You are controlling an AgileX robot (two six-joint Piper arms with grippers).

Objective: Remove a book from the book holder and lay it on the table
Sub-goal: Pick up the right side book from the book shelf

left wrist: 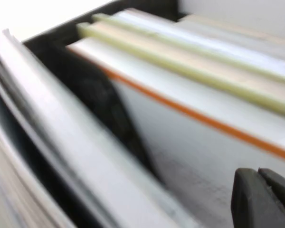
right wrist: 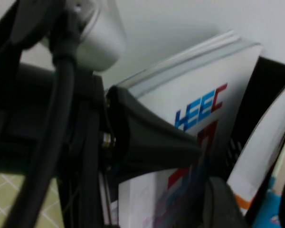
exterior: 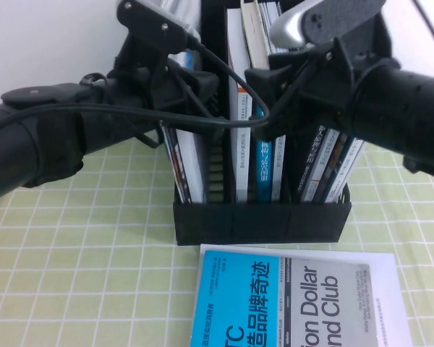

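High view is showing both arms reaching into the holder [exterior: 260,217] at the desk's [exterior: 72,289] far edge, the left tool [right wrist: 152,142] beside the book [right wrist: 199,118] in its left slot, grip unclear, the right tool [exterior: 271,87] spread, moving in front of the books.
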